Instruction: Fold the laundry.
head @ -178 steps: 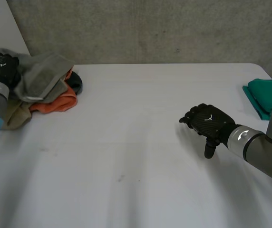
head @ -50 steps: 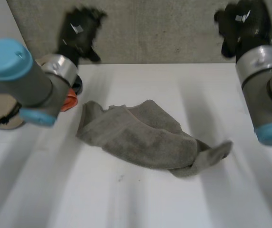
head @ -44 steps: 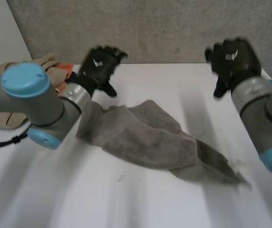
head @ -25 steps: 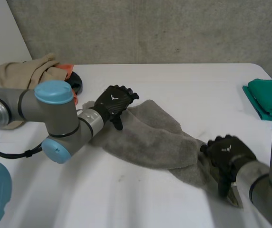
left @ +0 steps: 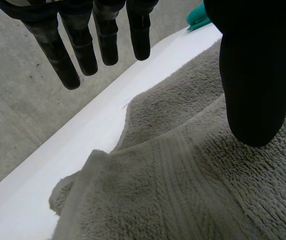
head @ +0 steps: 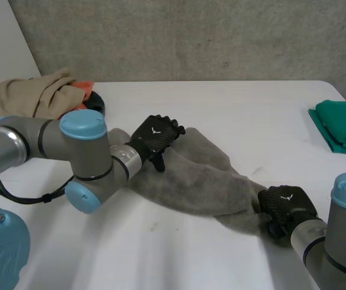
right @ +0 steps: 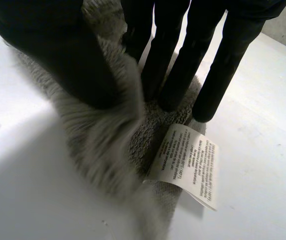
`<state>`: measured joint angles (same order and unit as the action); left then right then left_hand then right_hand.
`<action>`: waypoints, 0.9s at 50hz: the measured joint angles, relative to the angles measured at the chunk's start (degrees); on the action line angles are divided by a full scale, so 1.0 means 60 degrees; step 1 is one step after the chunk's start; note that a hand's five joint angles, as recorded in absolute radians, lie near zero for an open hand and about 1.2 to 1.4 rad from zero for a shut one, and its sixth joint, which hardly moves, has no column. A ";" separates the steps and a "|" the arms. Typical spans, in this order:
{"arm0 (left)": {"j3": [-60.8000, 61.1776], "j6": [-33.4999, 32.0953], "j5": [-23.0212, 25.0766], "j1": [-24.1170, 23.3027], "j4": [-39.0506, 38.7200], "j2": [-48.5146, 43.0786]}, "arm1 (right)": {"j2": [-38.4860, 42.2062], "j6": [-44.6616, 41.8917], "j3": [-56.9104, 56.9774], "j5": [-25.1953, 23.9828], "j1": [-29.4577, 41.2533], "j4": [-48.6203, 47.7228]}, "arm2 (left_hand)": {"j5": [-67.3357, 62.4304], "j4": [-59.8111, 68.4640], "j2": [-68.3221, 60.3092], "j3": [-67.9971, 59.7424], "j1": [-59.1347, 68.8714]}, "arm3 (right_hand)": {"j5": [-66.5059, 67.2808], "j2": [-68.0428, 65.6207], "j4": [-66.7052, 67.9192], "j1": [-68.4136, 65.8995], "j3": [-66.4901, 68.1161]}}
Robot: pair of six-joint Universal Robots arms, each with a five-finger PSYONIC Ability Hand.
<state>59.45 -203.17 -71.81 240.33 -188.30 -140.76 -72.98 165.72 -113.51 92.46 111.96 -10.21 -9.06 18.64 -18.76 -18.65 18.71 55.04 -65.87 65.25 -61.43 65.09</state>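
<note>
The crumpled grey terry towel (head: 197, 181) lay mid-bench (head: 251, 115). The right hand (head: 287, 208) pinched its near end beside the white care label (right: 185, 162). The left hand (head: 155, 136) hovered, fingers straight, over the far edge. Pulling one-handed risked the pinch slipping, or the towel dragging while bunched.

The towel (head: 191, 175) lies in the middle of the table (head: 239, 109) — left hand (head: 155, 136) on its far left end, right hand (head: 285, 205) at its near right corner, by the label (right: 185, 165). Clothes pile (head: 34, 96) far left; folded cloth (head: 342, 124) at the right edge.
</note>
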 measured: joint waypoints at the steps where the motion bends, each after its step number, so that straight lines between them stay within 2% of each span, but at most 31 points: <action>1: 0.0053 0.0000 0.0000 0.0011 0.0002 0.0061 | 0.0065 0.0000 0.0035 -0.0001 0.0002 -0.0031 | 0.0008 -0.0003 0.0007 0.0005 -0.0003 | 0.0341 -0.0229 0.0329 -0.0214 0.0306; 7: 0.0213 -0.0022 0.0039 0.0047 0.0096 0.0252 | -0.0307 -0.0028 0.0186 -0.0039 -0.0008 -0.0044 | 0.0045 -0.0009 0.0015 0.0019 -0.0034 | 0.0502 -0.0267 0.0513 -0.0394 0.0464; 14: 0.0144 -0.0078 0.0128 0.0031 0.0581 0.0236 | -0.2273 -0.0569 0.0479 -0.0228 0.0033 0.0359 | 0.0169 -0.0053 0.0027 0.0021 -0.0034 | 0.0504 -0.0267 0.0514 -0.0394 0.0464; 19: -0.0007 -0.0124 0.0182 -0.0020 0.0796 0.0040 | -0.3884 -0.1238 0.0844 -0.0678 0.0084 0.1124 | -0.0055 0.0112 -0.0095 -0.0112 0.0098 | 0.0504 -0.0267 0.0514 -0.0394 0.0464; 20: -0.0082 -0.0130 0.0187 -0.0038 0.0810 -0.0054 | -0.4255 -0.1324 0.0960 -0.0847 0.0080 0.1308 | -0.2051 0.2124 -0.2084 -0.2098 0.2413 | 0.0504 -0.0267 0.0517 -0.0394 0.0464; 21: -0.0127 -0.0131 0.0188 -0.0049 0.0810 -0.0108 | -0.4400 -0.1348 0.1006 -0.0915 0.0076 0.1386 | -0.2558 0.2637 -0.2596 -0.2608 0.2821 | 0.0504 -0.0267 0.0518 -0.0394 0.0465; 22: -0.0212 -0.0132 0.0185 -0.0067 0.0805 -0.0205 | -0.4661 -0.1380 0.1094 -0.1051 0.0066 0.1522 | -0.3829 0.3941 -0.4010 -0.3997 0.4476 | 0.0504 -0.0267 0.0520 -0.0394 0.0464; 23: -0.0320 -0.0133 0.0186 -0.0085 0.0802 -0.0315 | -0.4908 -0.1395 0.1189 -0.1200 0.0050 0.1643 | -0.4064 0.4180 -0.4231 -0.4151 0.4709 | 0.0504 -0.0267 0.0530 -0.0394 0.0464; 24: -0.0416 -0.0134 0.0188 -0.0099 0.0804 -0.0413 | -0.4991 -0.1396 0.1223 -0.1252 0.0043 0.1684 | -0.5686 0.5819 -0.5796 -0.5777 0.6242 | 0.0504 -0.0267 0.0534 -0.0394 0.0464; 26: -0.0672 -0.0139 0.0199 -0.0119 0.0821 -0.0668 | -0.5290 -0.1381 0.1392 -0.1528 -0.0017 0.1844 | -0.7555 0.7724 -0.7749 -0.7720 0.7944 | 0.0504 -0.0267 0.0542 -0.0394 0.0465; 30: -0.1240 -0.0155 0.0182 -0.0113 0.0892 -0.1132 | -0.4941 -0.1416 0.1655 -0.1721 -0.0301 0.1887 | -0.7862 0.8312 -0.8264 -0.8232 0.8020 | 0.0504 -0.0267 0.0558 -0.0394 0.0465; 37: -0.1969 -0.0131 -0.0137 0.0118 0.0587 -0.1196 | -0.2828 -0.1700 0.3033 -0.1694 -0.1046 0.1896 | -0.7859 0.8300 -0.8254 -0.8222 0.8009 | 0.0504 -0.0267 0.0561 -0.0394 0.0508; 38: -0.2008 -0.0118 -0.0245 0.0193 0.0419 -0.1102 | -0.2483 -0.1736 0.3341 -0.1677 -0.1127 0.1934 | -0.7541 0.7781 -0.7608 -0.7595 0.7548 | 0.0504 -0.0267 0.0561 -0.0394 0.0508; 40: -0.1977 -0.0099 -0.0399 0.0301 0.0159 -0.0901 | -0.2057 -0.1778 0.3761 -0.1655 -0.1208 0.2008 | -0.4849 0.4923 -0.4888 -0.4939 0.4562 | 0.0504 -0.0267 0.0561 -0.0394 0.0508; 41: -0.1926 -0.0094 -0.0435 0.0333 0.0085 -0.0818 | -0.1996 -0.1784 0.3828 -0.1653 -0.1218 0.2023 | -0.4849 0.4923 -0.4888 -0.4939 0.4562 | 0.0504 -0.0267 0.0561 -0.0394 0.0508; 42: -0.1796 -0.0088 -0.0487 0.0386 -0.0042 -0.0641 | -0.1809 -0.1801 0.4043 -0.1643 -0.1235 0.2078 | -0.1694 0.1760 -0.1748 -0.1833 0.0900 | 0.0504 -0.0267 0.0561 -0.0394 0.0508; 45: -0.1341 -0.0086 -0.0533 0.0483 -0.0242 -0.0213 | -0.1731 -0.1799 0.4265 -0.1640 -0.1189 0.2160 | -0.0009 0.0105 -0.0139 -0.0186 -0.0107 | 0.0504 -0.0267 0.0561 -0.0394 0.0508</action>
<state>51.40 -203.68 -75.00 243.23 -189.75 -142.04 -83.37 154.93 -87.92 82.63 104.83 2.75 -9.12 19.27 -19.60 -19.77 18.07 58.07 -67.47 68.62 -63.79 68.14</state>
